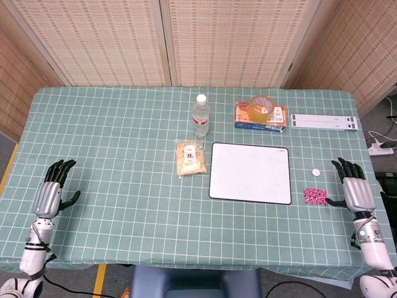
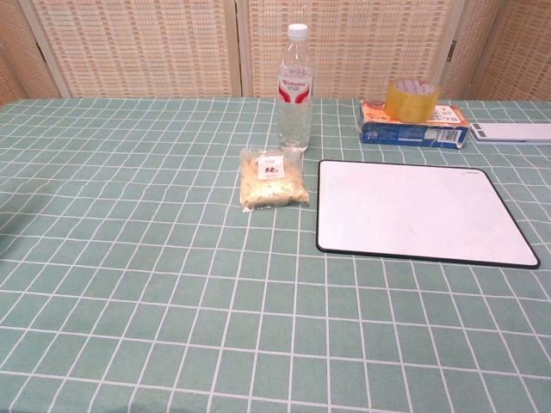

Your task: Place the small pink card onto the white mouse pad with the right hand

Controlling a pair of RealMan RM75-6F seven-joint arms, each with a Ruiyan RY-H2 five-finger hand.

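The small pink card [image 1: 315, 197] lies flat on the green checked cloth, just right of the white mouse pad [image 1: 250, 172]. The pad [image 2: 419, 211] is a white rectangle with a black border and carries nothing. My right hand [image 1: 356, 189] rests open on the cloth right of the card, its thumb reaching toward the card's right edge without plainly touching it. At the table's left edge my left hand [image 1: 54, 190] rests open, holding nothing. The chest view shows neither hand nor the card.
A small white disc [image 1: 316, 172] lies just above the card. A snack packet [image 1: 190, 158] and a water bottle [image 1: 200, 115] stand left of the pad. Behind it sit a blue-orange box [image 1: 260, 118] with a yellow tape roll [image 1: 261, 108] and a white strip [image 1: 324, 122].
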